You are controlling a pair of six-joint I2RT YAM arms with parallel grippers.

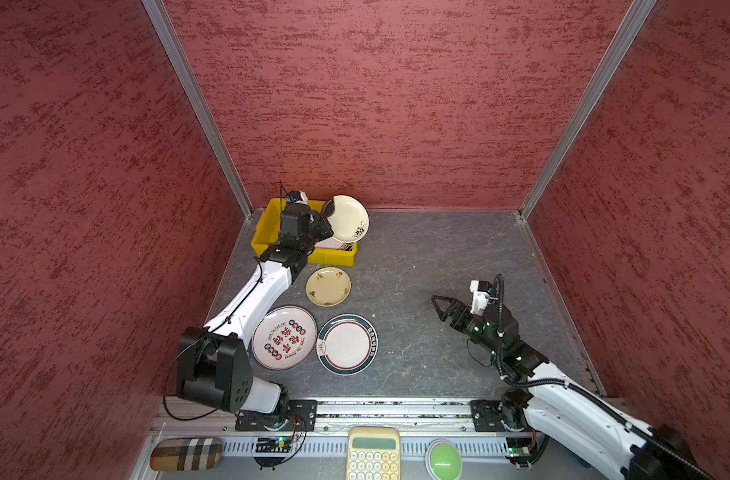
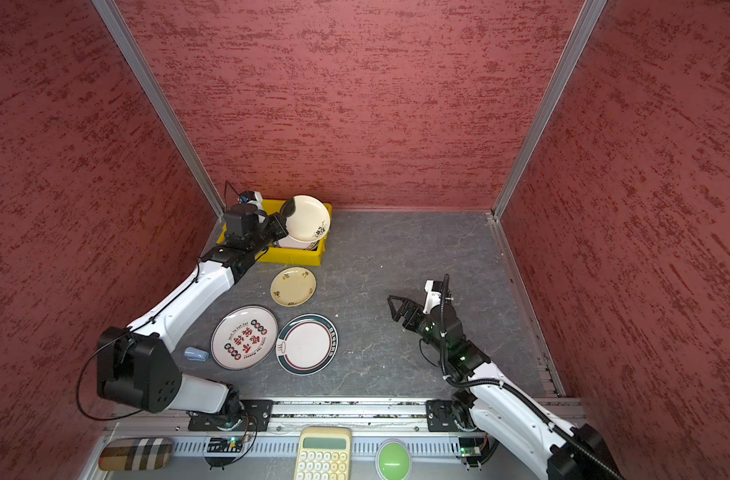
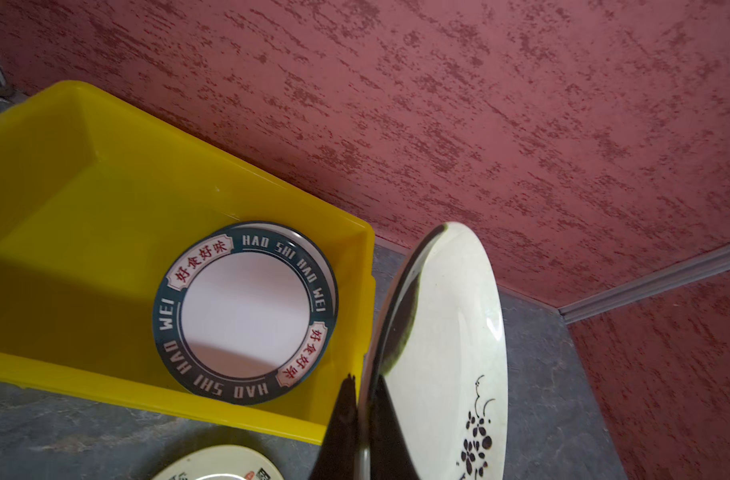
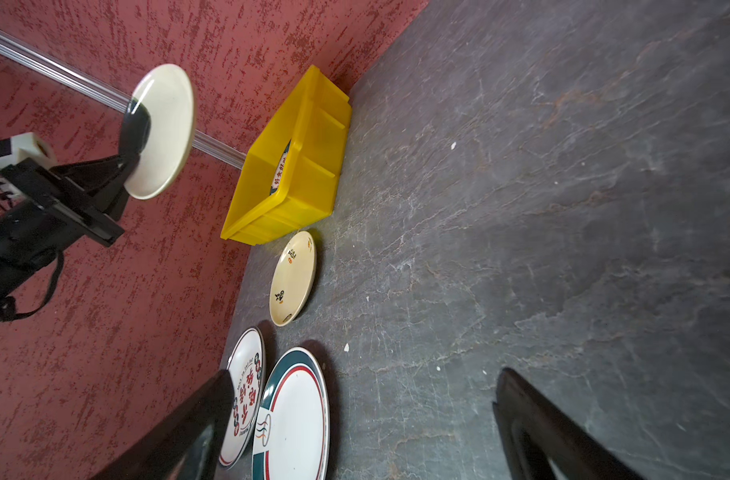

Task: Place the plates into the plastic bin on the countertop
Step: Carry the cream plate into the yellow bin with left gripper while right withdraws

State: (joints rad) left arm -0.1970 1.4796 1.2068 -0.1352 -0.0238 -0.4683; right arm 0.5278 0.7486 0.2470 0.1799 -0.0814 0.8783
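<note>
Overhead, the left gripper (image 3: 362,397) was clenched on the rim of a cream plate (image 1: 348,218) with a dark flower sprig. It held the plate tilted on edge above the right end of the yellow plastic bin (image 1: 267,226). The bin sat in the far left corner of the grey countertop (image 1: 429,266), and a dark green lettered plate (image 3: 246,311) lay flat inside it. Three more plates lay on the countertop, nearer than the bin. A small cream floral plate (image 1: 328,286) was just beside the bin. A red-lettered white plate (image 1: 284,337) and a green-and-red-ringed plate (image 1: 347,344) lay side by side nearer still. The right gripper (image 1: 438,307) hung spread wide over bare countertop on the right, well apart from every plate and grasping nothing.
</note>
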